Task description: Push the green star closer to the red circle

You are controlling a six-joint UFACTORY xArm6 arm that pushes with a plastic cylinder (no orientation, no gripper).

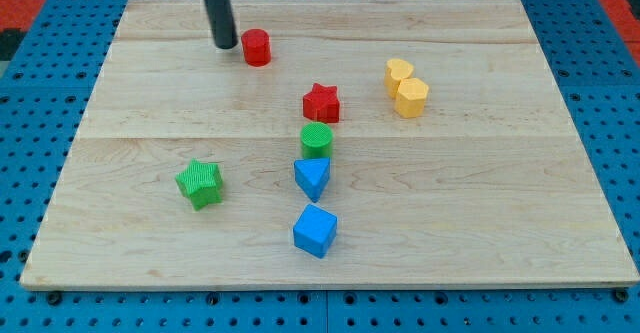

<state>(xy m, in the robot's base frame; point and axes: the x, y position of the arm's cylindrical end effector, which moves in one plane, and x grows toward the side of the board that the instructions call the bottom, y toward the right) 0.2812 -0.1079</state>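
The green star (200, 183) lies on the wooden board at the view's lower left. The red circle (257, 47) stands near the view's top, left of centre. My tip (225, 45) rests on the board just left of the red circle, with a small gap between them. The tip is far above the green star in the view. The rod rises out of the view's top edge.
A red star (321, 103) lies at centre, with a green circle (316, 139), a blue triangle (312, 178) and a blue cube (315, 230) in a column below it. Two yellow blocks (406, 87) touch at the upper right. The board's edge (330, 286) runs along the bottom.
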